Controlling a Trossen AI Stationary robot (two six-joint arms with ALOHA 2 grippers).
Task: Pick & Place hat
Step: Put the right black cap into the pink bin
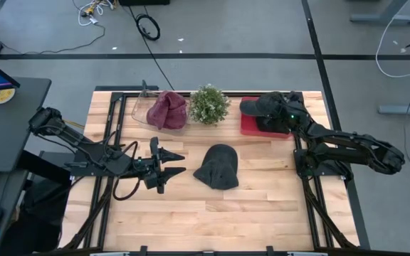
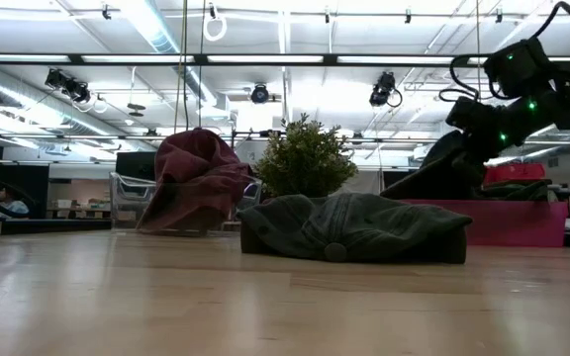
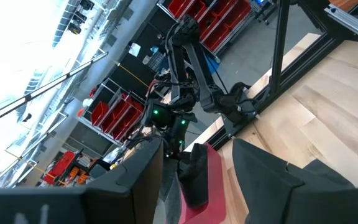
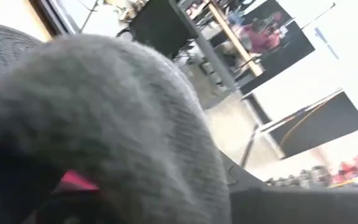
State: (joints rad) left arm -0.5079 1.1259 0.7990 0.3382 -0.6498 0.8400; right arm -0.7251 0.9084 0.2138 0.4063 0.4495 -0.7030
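On wooden table (image 1: 262, 213), left fingers (image 1: 168, 164) apart, right fingers (image 1: 270, 112) clamped on dark hat (image 1: 256, 106), workshop beyond.

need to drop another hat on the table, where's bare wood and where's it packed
Bare wood runs along the near table edge, in front of the grey hat, and between that hat and the right arm's base. The back row is crowded: maroon hat, plant, red box with the right gripper over it.

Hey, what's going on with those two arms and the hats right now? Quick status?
Right gripper shut on dark hat over red box. Left gripper open, beside grey hat at table centre. Maroon hat in clear bin, plant beside; nothing blocking.
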